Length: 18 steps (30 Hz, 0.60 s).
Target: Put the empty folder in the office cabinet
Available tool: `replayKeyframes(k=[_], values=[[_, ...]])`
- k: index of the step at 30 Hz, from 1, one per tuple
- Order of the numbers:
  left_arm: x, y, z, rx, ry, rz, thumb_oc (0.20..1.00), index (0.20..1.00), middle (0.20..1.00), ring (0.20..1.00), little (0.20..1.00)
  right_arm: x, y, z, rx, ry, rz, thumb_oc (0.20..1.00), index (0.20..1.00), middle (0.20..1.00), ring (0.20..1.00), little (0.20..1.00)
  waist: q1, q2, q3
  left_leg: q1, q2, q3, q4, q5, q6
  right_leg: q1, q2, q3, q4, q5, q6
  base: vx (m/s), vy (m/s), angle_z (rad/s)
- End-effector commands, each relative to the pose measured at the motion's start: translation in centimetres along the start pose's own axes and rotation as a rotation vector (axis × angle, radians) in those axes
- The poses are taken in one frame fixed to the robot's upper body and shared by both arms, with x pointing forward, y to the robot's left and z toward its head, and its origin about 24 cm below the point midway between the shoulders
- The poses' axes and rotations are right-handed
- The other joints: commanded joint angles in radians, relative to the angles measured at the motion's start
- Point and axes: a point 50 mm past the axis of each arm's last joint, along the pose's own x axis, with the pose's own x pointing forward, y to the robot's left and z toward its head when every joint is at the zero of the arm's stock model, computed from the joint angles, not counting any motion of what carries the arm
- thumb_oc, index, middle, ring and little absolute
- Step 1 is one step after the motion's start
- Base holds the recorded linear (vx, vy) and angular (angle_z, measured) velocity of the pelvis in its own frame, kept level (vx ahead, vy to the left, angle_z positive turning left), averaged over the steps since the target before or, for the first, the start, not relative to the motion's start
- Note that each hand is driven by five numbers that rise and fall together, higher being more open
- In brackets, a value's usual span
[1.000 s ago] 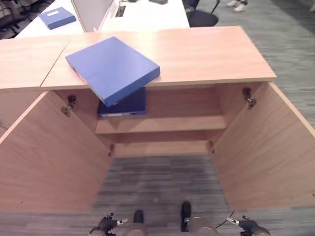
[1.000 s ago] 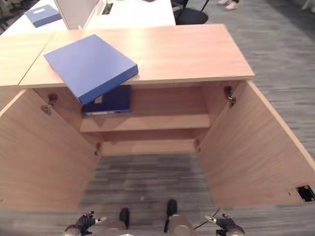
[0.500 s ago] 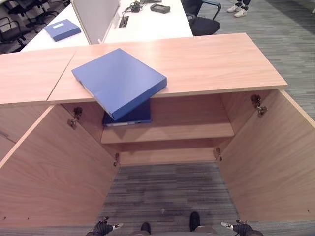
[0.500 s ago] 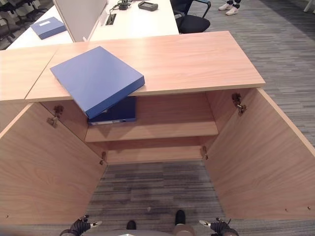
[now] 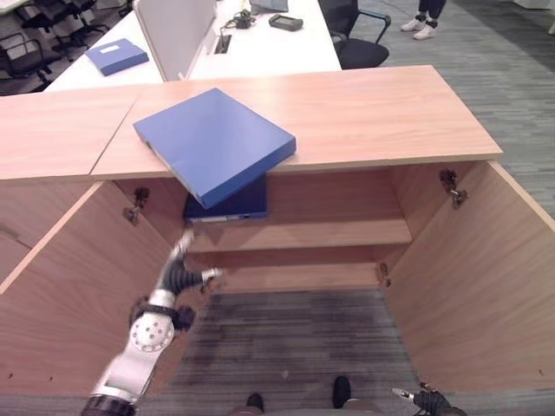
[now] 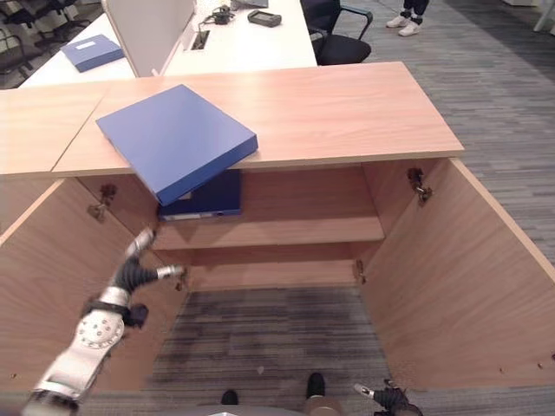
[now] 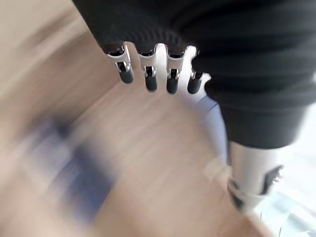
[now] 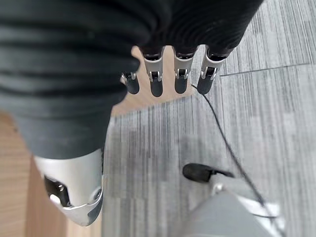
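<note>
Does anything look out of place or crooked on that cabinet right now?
Yes. The blue folder on the cabinet top lies skewed, one corner jutting past the front edge over the open cabinet. Another blue folder already sits on the shelf below. The left hand is raised, open, holding nothing.

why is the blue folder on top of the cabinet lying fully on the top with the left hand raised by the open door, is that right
Not quite: the blue folder is not lying fully on the cabinet top; one corner sticks out past the front edge, over the open compartment. The left eye view shows it. The left hand is indeed raised by the open left door.
</note>
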Motion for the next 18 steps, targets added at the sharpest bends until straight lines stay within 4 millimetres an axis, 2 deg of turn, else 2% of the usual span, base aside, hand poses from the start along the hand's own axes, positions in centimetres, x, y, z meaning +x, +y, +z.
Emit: replayKeyframes(k=[1,7,13,17,18], values=[[-0.3,1.6,-4.1,0.286,0.094,0.048,1.000,1.000,1.000,1.000,1.000,0.2,1.6,0.6,-0.018,-0.001,0.018,1.000,1.000,1.000,1.000,1.000,-0.014,-0.072,0.012,-0.003,-0.009,-0.010,0.012,-0.069,-0.022,0.093,-0.098,0.014,0.012,-0.118,0.111,0.02,-0.010,-0.07],[1.8,4.2,-1.2,0.467,-0.113,0.126,1.000,1.000,1.000,1.000,1.000,0.1,2.1,-0.1,-0.025,0.017,0.045,1.000,1.000,1.000,1.000,1.000,-0.021,-0.073,0.008,0.004,-0.008,-0.003,0.012,-0.075,-0.025,0.096,-0.094,0.017,0.011,-0.119,0.112,0.02,-0.012,-0.06],[3.1,5.0,1.0,0.541,-0.241,0.167,1.000,1.000,1.000,1.000,1.000,0.0,2.0,-0.2,-0.039,0.019,0.048,1.000,1.000,1.000,1.000,1.000,-0.028,-0.071,0.004,0.007,-0.006,-0.002,0.012,-0.077,-0.025,0.097,-0.091,0.020,0.013,-0.122,0.111,0.00,-0.004,-0.01],[3.5,5.1,1.7,0.574,-0.283,0.170,1.000,1.000,1.000,1.000,1.000,0.1,2.0,-0.1,-0.039,0.014,0.047,1.000,1.000,1.000,1.000,1.000,-0.031,-0.070,0.003,0.002,-0.008,-0.001,0.012,-0.065,-0.025,0.091,-0.090,0.022,0.015,-0.113,0.110,-0.01,-0.002,0.00],[3.8,5.2,2.0,0.598,-0.304,0.171,1.000,1.000,1.000,1.000,1.000,0.0,2.0,-0.1,-0.043,0.015,0.047,1.000,1.000,1.000,1.000,1.000,-0.034,-0.067,-0.001,0.009,-0.006,0.001,0.012,-0.079,-0.026,0.097,-0.088,0.024,0.014,-0.124,0.111,0.00,0.000,0.00]])
